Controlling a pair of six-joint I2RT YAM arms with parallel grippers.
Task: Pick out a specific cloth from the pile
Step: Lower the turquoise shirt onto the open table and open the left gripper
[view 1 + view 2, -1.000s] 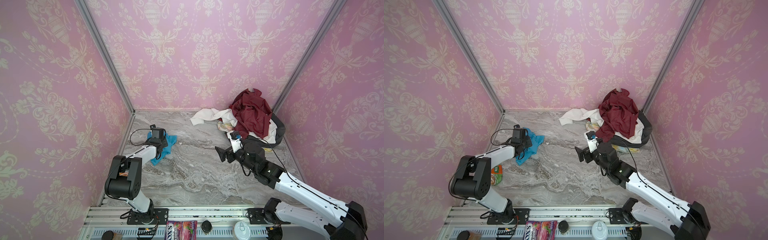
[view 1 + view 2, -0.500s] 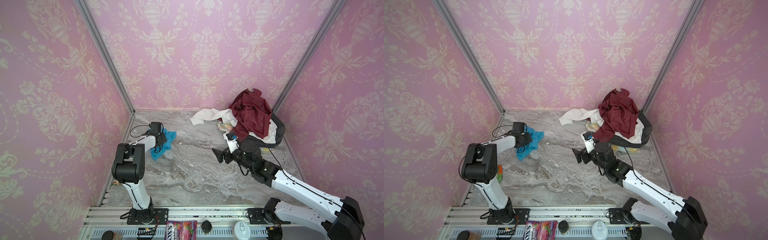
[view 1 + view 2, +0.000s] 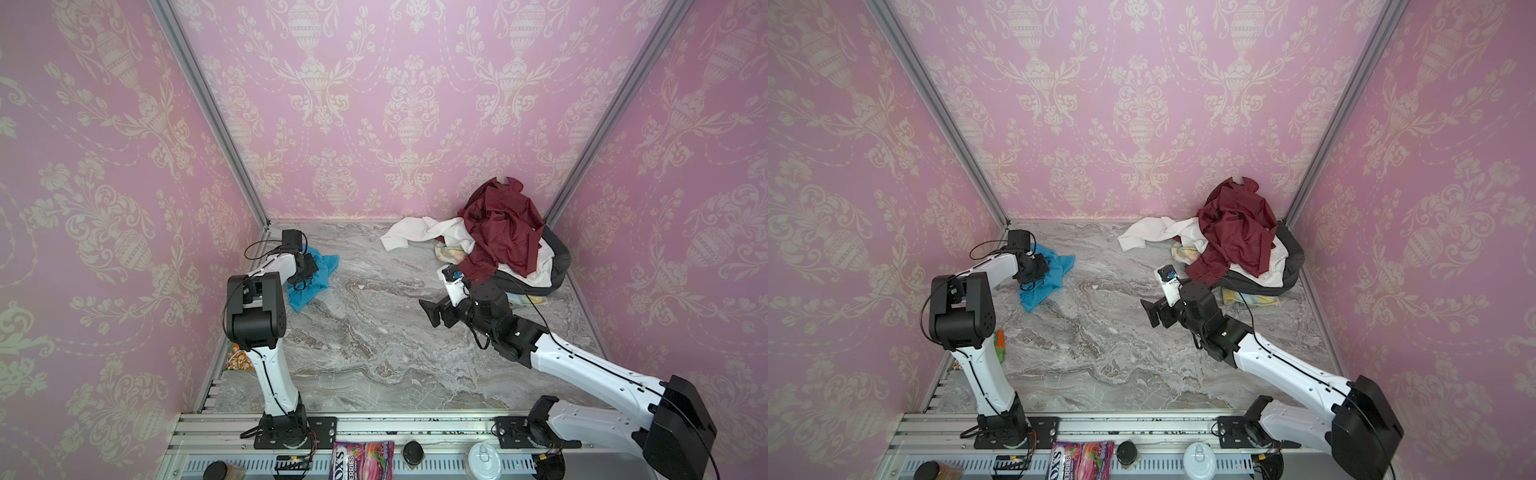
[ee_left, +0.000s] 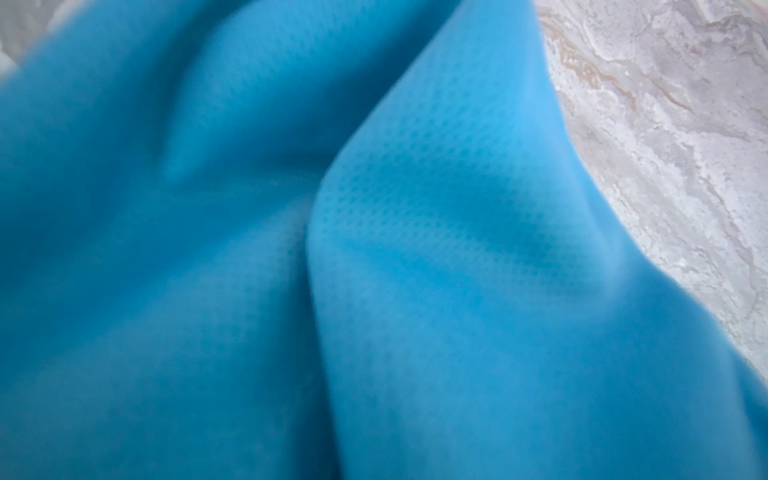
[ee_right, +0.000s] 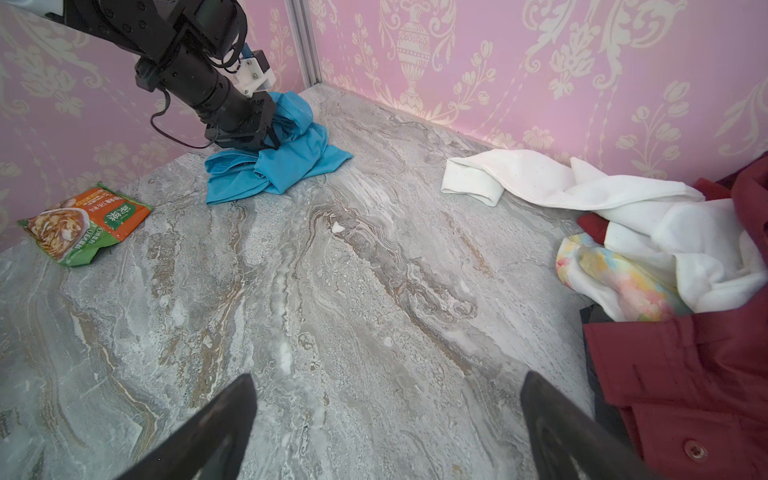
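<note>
Left gripper (image 5: pixel 268 139) clamped on cloth (image 5: pixel 299 162), bunched at its tips, well apart from pile (image 3: pixel 505 232); right gripper (image 5: pixel 386 376) spread wide, empty, beside pile.

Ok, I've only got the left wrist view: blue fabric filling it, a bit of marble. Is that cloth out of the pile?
Observer: Yes, the turquoise cloth lies far left on the marble table, well apart from the pile in the far right corner.
Operator: Is it gripped?
Observer: The left gripper is shut on a bunched fold of it.
Operator: The other arm?
Observer: The right gripper hangs open over bare marble, holding nothing.
</note>
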